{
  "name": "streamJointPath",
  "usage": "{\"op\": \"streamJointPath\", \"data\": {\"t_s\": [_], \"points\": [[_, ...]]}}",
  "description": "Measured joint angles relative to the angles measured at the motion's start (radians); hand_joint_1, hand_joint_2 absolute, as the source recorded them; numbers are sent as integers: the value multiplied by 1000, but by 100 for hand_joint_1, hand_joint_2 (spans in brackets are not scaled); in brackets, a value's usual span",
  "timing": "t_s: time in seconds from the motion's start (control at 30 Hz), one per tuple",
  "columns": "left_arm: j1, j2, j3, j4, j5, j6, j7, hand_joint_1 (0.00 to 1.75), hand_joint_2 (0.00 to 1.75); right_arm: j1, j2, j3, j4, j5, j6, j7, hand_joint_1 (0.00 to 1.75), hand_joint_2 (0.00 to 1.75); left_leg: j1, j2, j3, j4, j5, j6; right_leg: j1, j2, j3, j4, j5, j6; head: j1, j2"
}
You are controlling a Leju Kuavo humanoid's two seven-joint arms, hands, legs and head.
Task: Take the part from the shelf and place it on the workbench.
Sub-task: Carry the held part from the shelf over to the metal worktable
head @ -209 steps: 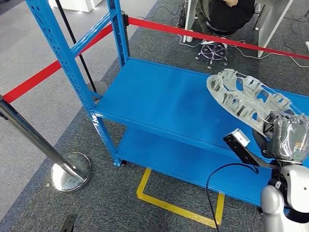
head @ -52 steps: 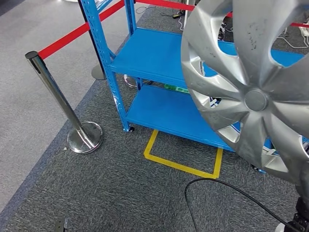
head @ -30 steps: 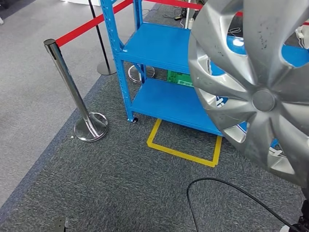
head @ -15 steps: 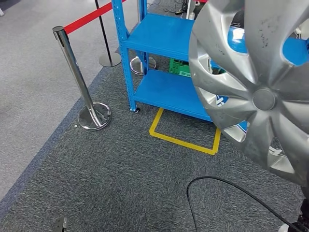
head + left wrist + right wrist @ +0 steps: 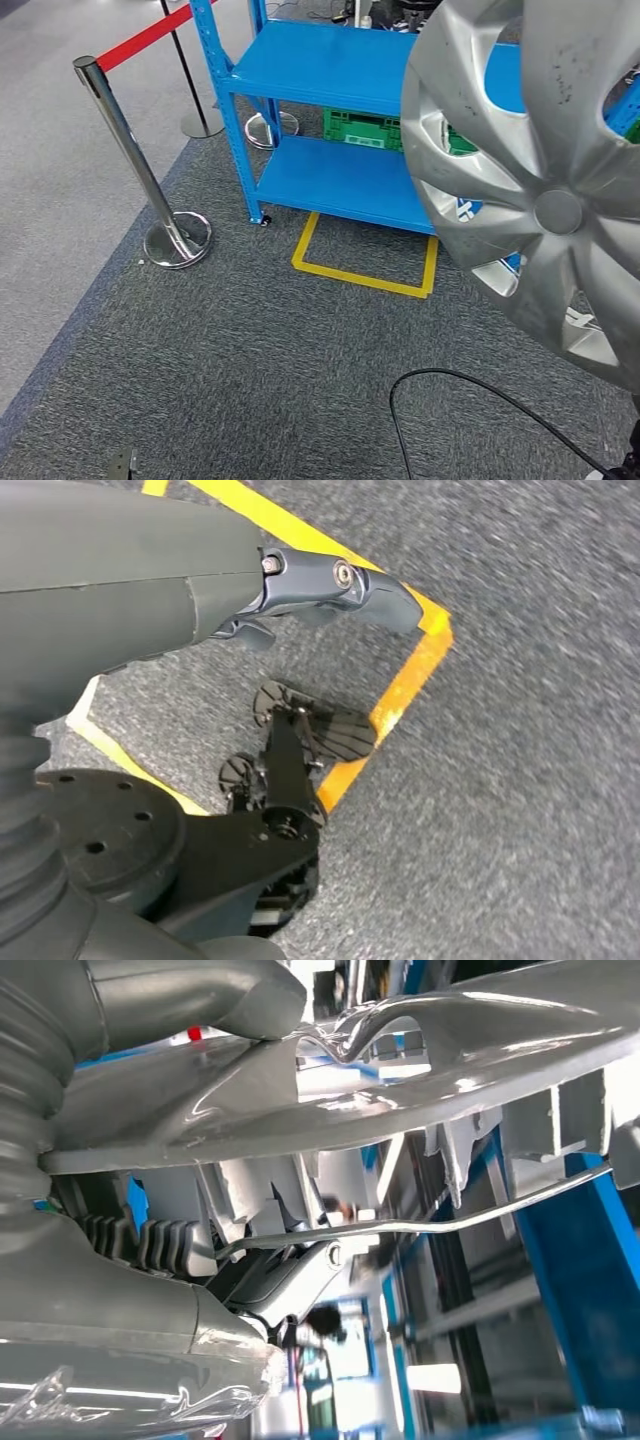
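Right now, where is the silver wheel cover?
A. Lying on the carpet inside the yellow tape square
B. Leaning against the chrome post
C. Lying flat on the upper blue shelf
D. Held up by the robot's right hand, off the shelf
D: the wheel cover is raised close to the head camera, and the right wrist view shows the right hand gripping its rim.

Even, bright indoor light falls from overhead, and shadows on the carpet (image 5: 226, 380) are faint. The silver hubcap (image 5: 543, 190), close to the head camera, is sharp with soft sheen on its spokes. The chrome stanchion (image 5: 128, 140), left of the hubcap, carries glare streaks. In the right wrist view the hubcap's rim shows white highlights and the background is washed out; the left wrist view's carpet is motion-blurred.
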Motion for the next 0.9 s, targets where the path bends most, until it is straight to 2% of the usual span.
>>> {"op": "streamJointPath", "data": {"t_s": [0.03, 0.07, 0.13, 0.17, 0.2, 0.23, 0.27, 0.33, 0.4, 0.43, 0.47, 0.5, 0.53, 0.6, 0.63, 0.67, 0.7, 0.73, 0.8, 0.83, 0.87, 0.9], "points": [[0, 1, 0, 0, 1, -3, -4, 0, 175, -1, 2, 0, 0, 6, -6, -2, 175, 175, 1, -14, -14, 33, -27, -5, -2, 9, -5, -2, 5, -8, -1, 0], [0, 3, 0, 0, 1, -6, -6, 0, 175, -1, 4, 0, 0, 15, -12, -6, 175, 175, 3, -31, -38, 88, -65, -9, -3, 18, -10, -2, 10, -15, -1, 0], [2, 4, 0, 0, 0, -9, -7, 0, 175, 0, 7, 1, 0, 34, -25, -12, 175, 175, 3, -46, -97, 227, -130, -12, -2, 39, -22, -2, 17, -22, -2, 0], [3, 5, 0, 0, 0, -10, -7, 0, 175, 1, 8, 1, 0, 41, -30, -13, 175, 175, 3, -48, -114, 271, -140, -10, -1, 50, -27, -1, 21, -22, -2, 0], [4, 5, 0, 0, 0, -10, -7, 0, 175, 2, 9, 1, 0, 46, -34, -14, 175, 175, 2, -50, -114, 277, -129, -7, 0, 61, -30, -1, 24, -22, -2, 0], [4, 6, 0, 0, -1, -10, -7, 0, 175, 3, 9, 1, -1, 49, -37, -14, 175, 175, 2, -53, -93, 243, -99, -3, 1, 73, -32, -1, 26, -21, -2, 0], [4, 7, 0, 0, -1, -10, -7, 0, 175, 3, 10, 1, -2, 51, -37, -15, 175, 175, 2, -64, -58, 179, -62, 3, 1, 84, -33, -1, 28, -19, -2, 0], [4, 9, 0, 0, -2, -9, -8, 0, 175, 2, 10, 2, -5, 51, -37, -16, 175, 175, 3, -100, 14, 50, -14, 15, 4, 105, -37, 0, 32, -14, -2, 0], [3, 10, 0, 0, -3, -9, -8, 0, 175, 2, 10, 2, -7, 51, -37, -17, 175, 175, 5, -117, 43, -5, -11, 19, 4, 122, -45, 3, 38, -4, -2, 0], [2, 9, 0, 0, -3, -9, -8, 0, 175, 2, 10, 3, -8, 52, -38, -17, 175, 175, 7, -111, 42, -12, -13, 20, 4, 131, -51, 4, 42, 1, -2, 0], [0, 9, -1, 0, -3, -9, -8, 0, 175, 4, 10, 3, -9, 52, -38, -17, 175, 175, 9, -102, 40, -16, -14, 22, 4, 130, -57, 7, 41, 7, -2, 0], [-1, 8, -2, 0, -3, -8, -8, 0, 175, 5, 10, 3, -11, 52, -39, -17, 175, 175, 12, -92, 39, -19, -15, 24, 5, 115, -67, 20, 31, 14, 1, 0], [0, 7, -2, 0, -4, -5, -7, 0, 175, 5, 10, 3, -12, 52, -40, -17, 175, 175, 14, -82, 37, -21, -13, 28, 5, 95, -82, 51, 9, 21, 5, 0], [3, 7, -2, 0, -7, 4, -1, 0, 175, 5, 10, 3, -14, 50, -40, -17, 175, 175, 14, -61, 37, -22, -12, 33, 1, 52, -132, 172, -60, 35, 11, 0], [5, 8, -2, 0, -9, 9, 3, 0, 175, 5, 10, 4, -14, 47, -40, -16, 175, 175, 13, -50, 36, -22, -11, 34, -3, 44, -160, 242, -91, 40, 11, 0], [6, 8, -2, 0, -10, 12, 8, 0, 175, 5, 10, 4, -13, 44, -40, -16, 175, 175, 13, -39, 36, -21, -11, 35, -5, 40, -178, 291, -106, 44, 12, 0], [5, 7, -2, 0, -10, 14, 10, 0, 175, 5, 10, 4, -13, 39, -40, -17, 175, 175, 13, -28, 35, -20, -11, 34, -7, 38, -178, 302, -103, 47, 12, 0], [4, 7, -2, 0, -10, 16, 13, 0, 175, 4, 10, 3, -14, 34, -40, -18, 175, 175, 13, -18, 36, -19, -11, 34, -8, 34, -157, 269, -80, 48, 12, 0], [1, 6, -2, 0, -10, 19, 16, 0, 175, -1, 10, 2, -14, 25, -41, -21, 175, 175, 12, 0, 39, -18, -13, 30, -8, 6, -74, 125, -20, 49, 12, 0], [0, 5, -2, 0, -10, 21, 18, 0, 175, -6, 11, 2, -15, 23, -41, -22, 175, 175, 9, 8, 40, -16, -14, 26, -5, -8, -40, 61, -1, 44, 12, 0], [-1, 6, -2, 0, -10, 23, 20, 0, 175, -10, 11, 1, -15, 21, -40, -22, 175, 175, 6, 15, 40, -14, -14, 21, -3, -18, -20, 23, 8, 37, 11, 0], [-1, 6, -2, 0, -10, 25, 22, 0, 175, -14, 12, 0, -16, 21, -38, -22, 175, 175, 3, 22, 38, -13, -14, 16, 0, -20, -16, 10, 7, 30, 11, 0]]}}
